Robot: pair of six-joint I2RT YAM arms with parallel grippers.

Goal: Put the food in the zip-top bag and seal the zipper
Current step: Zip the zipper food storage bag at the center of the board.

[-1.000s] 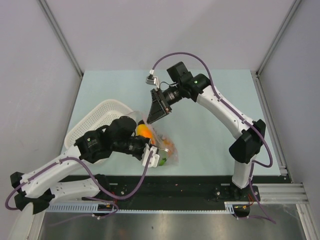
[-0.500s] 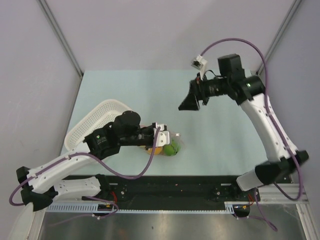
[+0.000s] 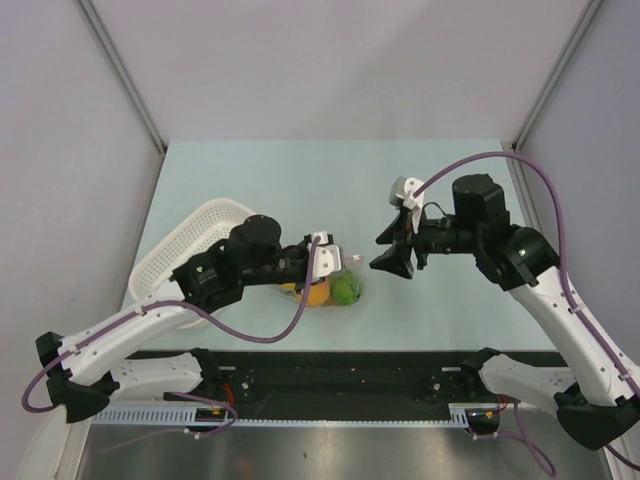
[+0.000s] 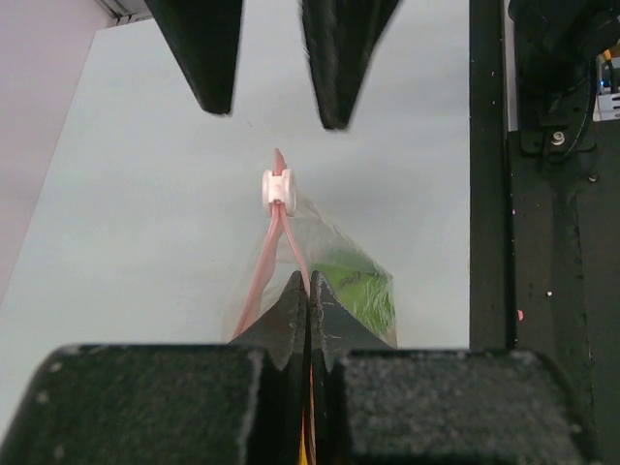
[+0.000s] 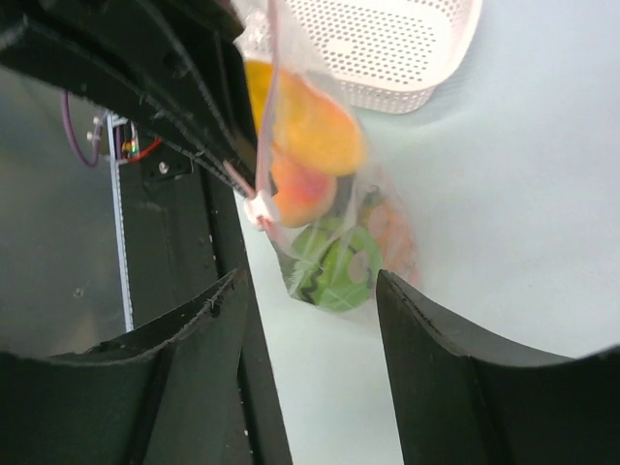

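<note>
The zip-top bag (image 3: pixel 338 291) hangs crinkled from my left gripper (image 3: pixel 336 264), which is shut on the red zipper (image 4: pixel 281 237) just behind its white slider (image 4: pixel 278 186). The food is inside the bag: a green ball (image 5: pixel 335 271), a peach-coloured fruit (image 5: pixel 302 194), an orange-yellow fruit (image 5: pixel 308 126) and part of the orange pineapple (image 5: pixel 392 237). The dark brown ring is hidden. My right gripper (image 3: pixel 384 251) is open and empty just right of the bag, facing the slider (image 5: pixel 260 208) without touching it. Its fingers (image 4: pixel 334 58) show beyond the slider in the left wrist view.
A white perforated basket (image 3: pixel 190 245) stands at the left of the pale green table, behind my left arm; it also shows in the right wrist view (image 5: pixel 387 48). The black base rail (image 3: pixel 350 370) runs along the near edge.
My right arm has swung to the right, bringing its open gripper level with the bag. My left gripper has lifted the bag and shifted it slightly right.
</note>
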